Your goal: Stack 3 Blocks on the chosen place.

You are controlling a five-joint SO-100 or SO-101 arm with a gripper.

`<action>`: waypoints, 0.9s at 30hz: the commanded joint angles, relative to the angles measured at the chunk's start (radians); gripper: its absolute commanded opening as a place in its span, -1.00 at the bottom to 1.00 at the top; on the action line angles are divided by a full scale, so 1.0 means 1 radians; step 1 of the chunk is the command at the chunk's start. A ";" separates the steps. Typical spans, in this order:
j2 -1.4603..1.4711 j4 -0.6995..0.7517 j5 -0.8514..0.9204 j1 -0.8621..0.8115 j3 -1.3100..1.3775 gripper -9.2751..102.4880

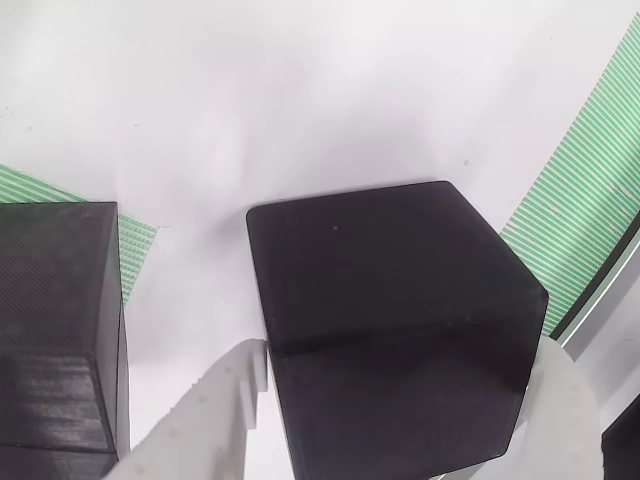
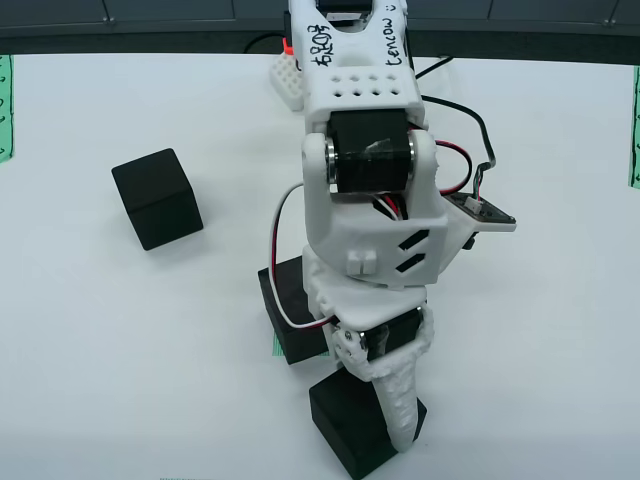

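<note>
Your gripper (image 1: pixel 395 400) has a white finger on each side of a black block (image 1: pixel 390 320) at the bottom centre of the wrist view, touching or nearly touching it; whether it is truly clenched you cannot tell. In the overhead view this block (image 2: pixel 360 420) sits at the bottom centre. Another block (image 1: pixel 55 330), lower left in the wrist view, rests on the green striped patch (image 1: pixel 140 255). The third block (image 2: pixel 157 197) lies well apart, upper left of the overhead view. Your risk is a lopsided grip: the cube looks turned between the fingers and could twist or slip, or your arm could nudge the placed block off the patch.
</note>
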State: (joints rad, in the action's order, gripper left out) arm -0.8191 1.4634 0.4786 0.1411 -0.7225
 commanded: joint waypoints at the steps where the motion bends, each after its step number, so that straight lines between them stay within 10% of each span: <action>1: -0.011 0.011 -0.006 0.005 0.034 -0.40; 27: -0.735 0.101 0.028 -0.126 -0.382 -0.41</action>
State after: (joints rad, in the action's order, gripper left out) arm -1.4373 1.5693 0.4924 0.0353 -1.0370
